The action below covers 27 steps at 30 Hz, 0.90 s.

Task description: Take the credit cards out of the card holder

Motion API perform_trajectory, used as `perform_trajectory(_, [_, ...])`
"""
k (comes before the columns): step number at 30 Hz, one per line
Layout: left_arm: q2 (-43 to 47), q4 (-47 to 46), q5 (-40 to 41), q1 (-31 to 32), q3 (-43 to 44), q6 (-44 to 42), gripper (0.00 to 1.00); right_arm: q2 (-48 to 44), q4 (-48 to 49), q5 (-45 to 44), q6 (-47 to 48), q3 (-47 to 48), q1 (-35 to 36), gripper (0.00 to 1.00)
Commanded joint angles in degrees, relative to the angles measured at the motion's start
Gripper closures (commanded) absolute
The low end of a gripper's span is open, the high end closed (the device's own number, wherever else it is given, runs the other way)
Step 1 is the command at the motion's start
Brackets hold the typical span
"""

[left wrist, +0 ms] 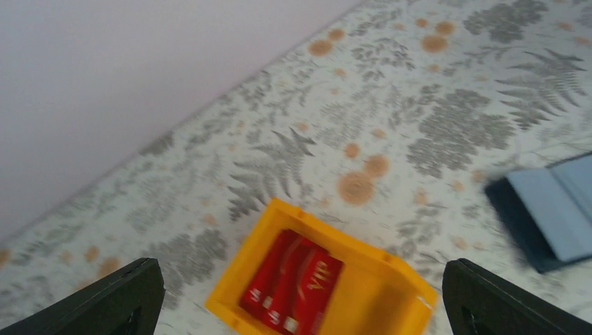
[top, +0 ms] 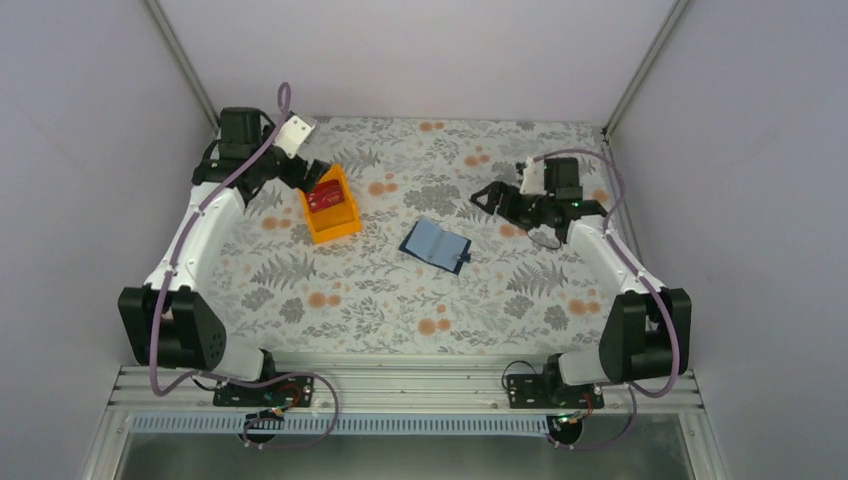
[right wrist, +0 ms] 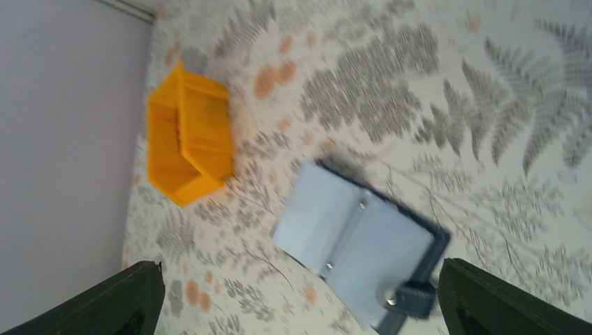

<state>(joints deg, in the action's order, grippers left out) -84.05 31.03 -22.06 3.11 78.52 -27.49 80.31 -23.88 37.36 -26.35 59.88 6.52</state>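
Tabletop: white ground printed with grey ferns and leaf sprays, dotted with round orange blossoms. Tray bright orange-yellow, its cards deep red with pale lettering and markings. Wallet pale blue on the inner faces, edged in darker navy, with a dark tab and small silvery studs. Arms white with black joints and bases, cables dull purple, walls pale lilac-grey.

A robotics lab booth: plain lilac panels on aluminium posts box in a floral-clothed table, two arms bolted to a rail at six o'clock.
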Motion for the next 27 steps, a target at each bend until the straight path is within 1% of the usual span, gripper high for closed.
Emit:
perform_trajectory(1, [6.3, 3.6, -4.7, -1.1, -4.1, 4.5, 0.00, 0.9, -1.7, -5.8, 2.1, -3.4, 2.4, 0.01])
perform_trajectory(3, [8.1, 1.5, -4.4, -3.9, -6.2, 6.8, 0.00, 0.9, -1.2, -8.0, 3.3, -4.0, 2.6, 0.00])
perform_trajectory(4, [8.5, -0.2, -3.7, -6.7, -7.3, 8.6, 0.00, 0.3, -0.5, -9.6, 3.7, -4.3, 2.5, 0.00])
perform_trajectory(6, [8.8, -4.9, -1.7, -11.3, -10.0, 13.0, 0.00, -1.5, 2.9, -11.4, 4.0, -5.4, 1.8, 0.00])
perform_trajectory(8, [9.2, -10.3, 1.4, -15.4, -12.8, 18.1, 0.00, -4.8, 8.4, -15.2, 2.4, -7.8, 0.1, 0.00])
perform_trajectory(10, [10.9, -16.1, 7.2, -17.3, -16.5, 20.6, 0.00, -8.8, 16.0, -18.7, 1.0, -12.1, -2.5, 0.00])
perform_trajectory(12, [13.0, -23.3, 14.3, -17.4, -23.1, 22.4, 0.00, -12.7, 24.5, -21.9, 0.1, -16.6, -4.7, 0.00])
perform_trajectory(14, [13.4, -30.1, 20.4, -17.4, -27.6, 25.5, 0.00, -17.3, 34.2, -28.4, -0.2, -23.3, -5.9, 0.00])
perform_trajectory(16, [13.3, -38.0, 26.7, -17.4, -32.7, 29.6, 0.00, -22.1, 46.7, -35.8, 0.0, -31.4, -6.3, 0.00])
perform_trajectory(18, [14.1, -48.0, 27.5, -17.4, -39.4, 28.8, 0.00, -26.0, 59.2, -43.6, 1.1, -39.3, -6.4, 0.00])
perform_trajectory(19, [14.5, -53.2, 26.9, -17.4, -43.0, 28.2, 0.00, -27.0, 63.3, -46.0, 1.9, -42.0, -6.4, 0.00])
perform_trajectory(20, [14.6, -57.3, 26.2, -17.4, -45.9, 28.0, 0.00, -27.4, 65.0, -47.3, 3.5, -43.3, -6.5, 0.00])
perform_trajectory(23, [13.9, -65.5, 22.4, -17.2, -52.2, 28.7, 0.00, -25.3, 65.4, -47.2, 8.8, -44.6, -6.7, 0.00])
perform_trajectory(26, [12.8, -74.8, 21.2, -15.3, -57.4, 27.2, 0.00, -22.9, 75.1, -45.5, 10.3, -49.5, -6.8, 0.00])
perform_trajectory(27, [12.1, -77.3, 21.4, -14.4, -58.9, 26.7, 0.00, -21.6, 76.4, -45.1, 11.1, -50.2, -6.7, 0.00])
